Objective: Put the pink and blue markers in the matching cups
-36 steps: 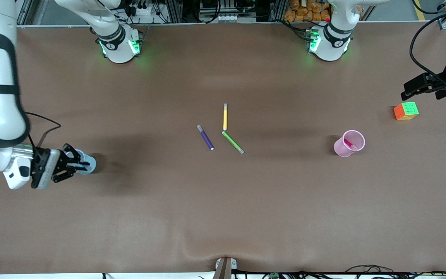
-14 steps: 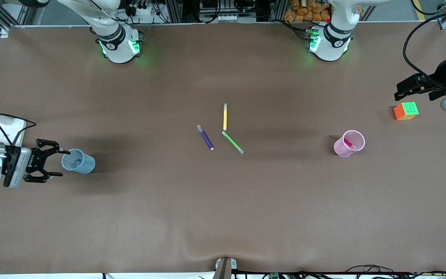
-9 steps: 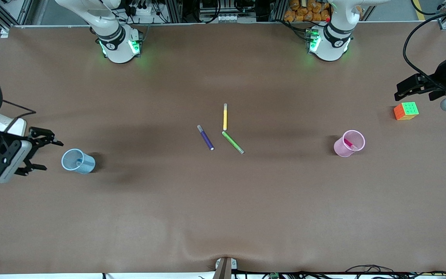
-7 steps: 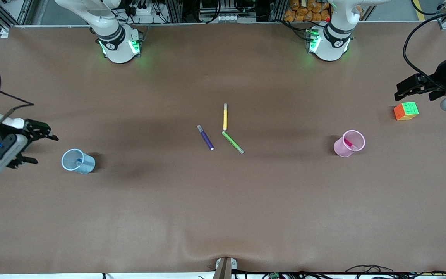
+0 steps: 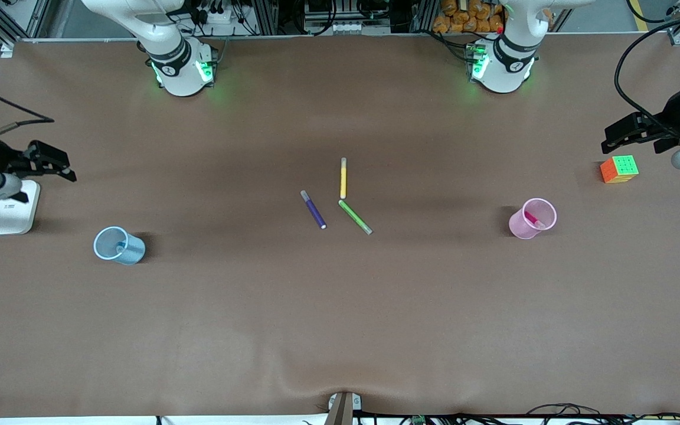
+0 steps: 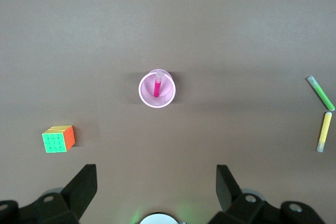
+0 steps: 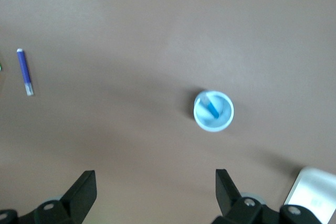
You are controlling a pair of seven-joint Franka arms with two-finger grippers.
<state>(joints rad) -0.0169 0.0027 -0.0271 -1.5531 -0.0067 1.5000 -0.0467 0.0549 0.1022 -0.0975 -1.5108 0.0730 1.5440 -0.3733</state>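
The pale pink cup [image 5: 532, 218] stands upright toward the left arm's end of the table, with the pink marker [image 5: 532, 219] leaning inside it. The pale blue cup [image 5: 118, 245] stands toward the right arm's end and holds the blue marker [image 5: 120, 247]. My right gripper [image 5: 62, 166] hangs open and empty above the table edge, apart from the blue cup. My left gripper [image 5: 608, 140] hovers open and empty near the cube. In the left wrist view the pink cup [image 6: 156, 88] sits below open fingers [image 6: 84, 182]. The right wrist view shows the blue cup [image 7: 213, 110] with its marker [image 7: 211, 106].
A purple marker [image 5: 313, 209], a yellow marker [image 5: 343, 178] and a green marker [image 5: 355, 217] lie together mid-table. A colourful cube [image 5: 618, 169] sits near the left gripper. A white flat box [image 5: 12, 208] lies under the right gripper.
The right gripper has pulled back from the blue cup and lifted toward the right arm's end of the table, uncovering the white box. The left arm has barely moved.
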